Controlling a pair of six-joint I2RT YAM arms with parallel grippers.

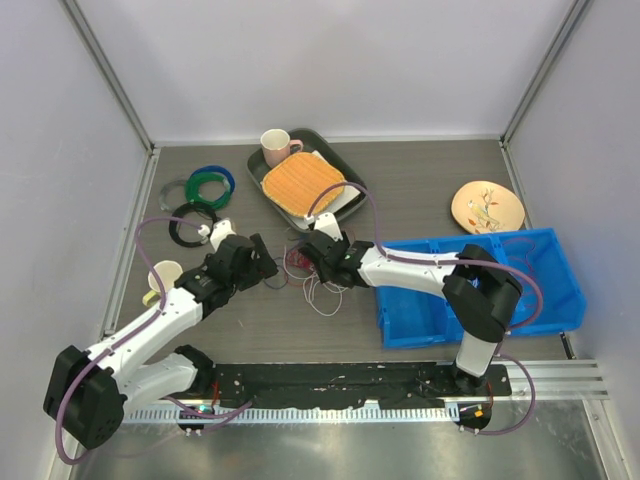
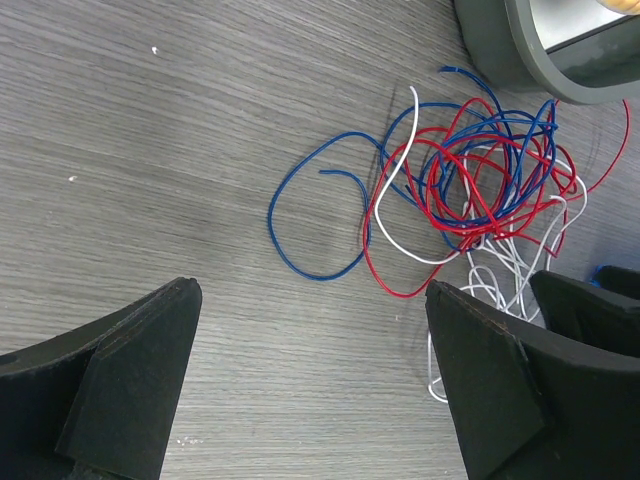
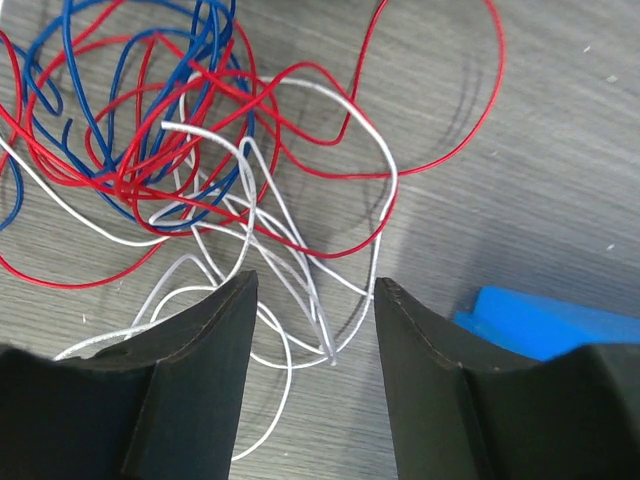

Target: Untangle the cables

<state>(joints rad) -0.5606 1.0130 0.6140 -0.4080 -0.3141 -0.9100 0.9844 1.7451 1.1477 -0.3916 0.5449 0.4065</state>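
Right wrist, thin glossy cables (image 3: 185, 140) looped, right hand (image 3: 315, 285) parted, left hand (image 2: 312, 300) splayed wide

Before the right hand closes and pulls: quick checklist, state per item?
1. Right hand over the white strands: ok, they run between its fingers.
2. Grip made: not ok, jaws stand apart, nothing pinched.
3. Single strand selected: not ok, several white strands cross the gap.
4. Left hand free: ok, open, holding nothing.
5. Cables separated: not ok, red, blue and white knotted together.
6. Blue bin clear of strands: not ok, a red one lies in it.
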